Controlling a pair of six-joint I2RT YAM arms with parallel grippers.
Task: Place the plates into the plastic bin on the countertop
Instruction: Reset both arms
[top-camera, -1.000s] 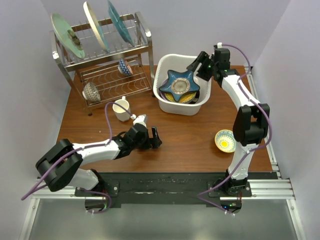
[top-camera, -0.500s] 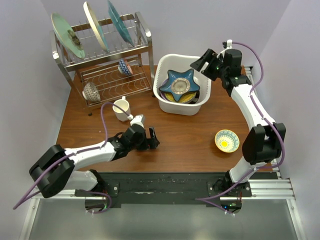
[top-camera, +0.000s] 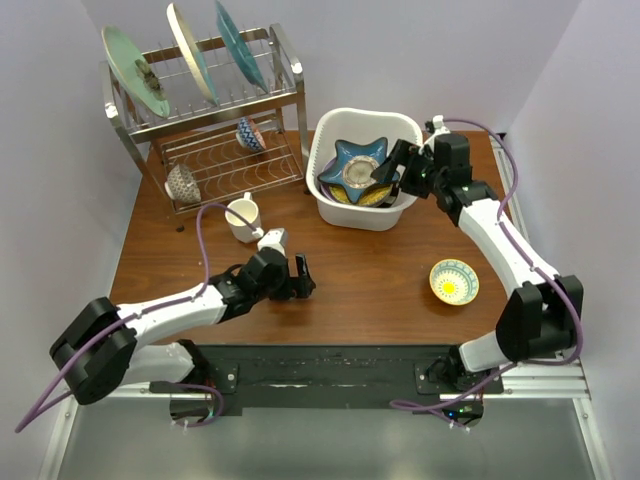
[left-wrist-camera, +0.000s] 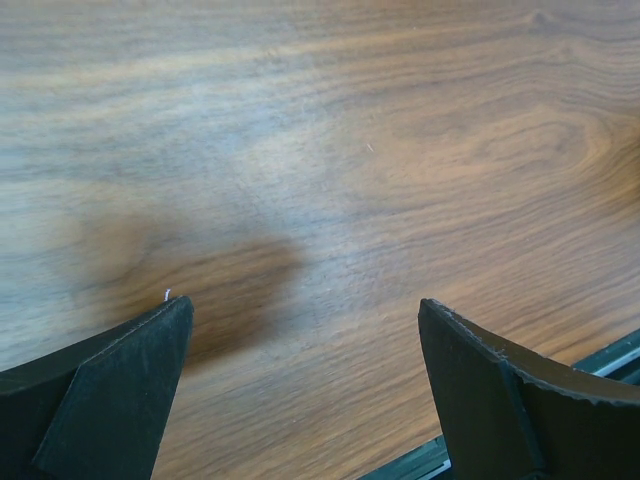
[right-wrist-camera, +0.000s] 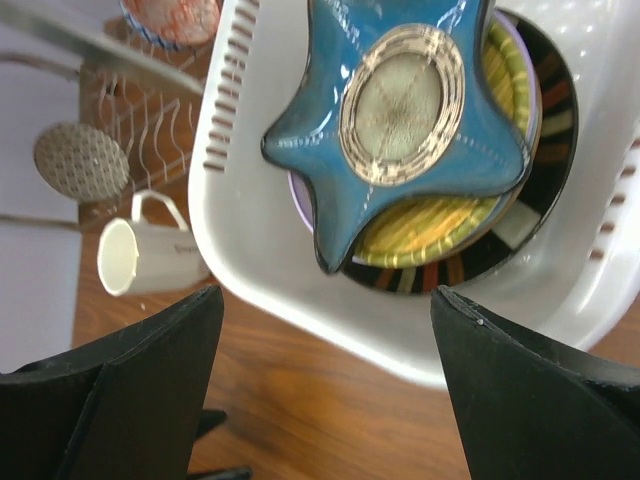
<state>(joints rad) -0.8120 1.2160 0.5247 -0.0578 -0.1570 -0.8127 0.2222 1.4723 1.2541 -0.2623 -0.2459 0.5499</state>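
Now the blue star-shaped plate (right-wrist-camera: 400, 110) is lying topmost on the stack inside the plastic bin (right-wrist-camera: 250, 220).
The right gripper (top-camera: 392, 168) is hanging over the bin's right side, jaws spread wide and gripping nothing. Under the star, a yellow plate (right-wrist-camera: 435, 225) and what may be a dark-rimmed plate (right-wrist-camera: 545, 150) are showing. The left gripper (left-wrist-camera: 305, 305) is hovering low over the wooden table (left-wrist-camera: 330, 150), jaws wide apart.
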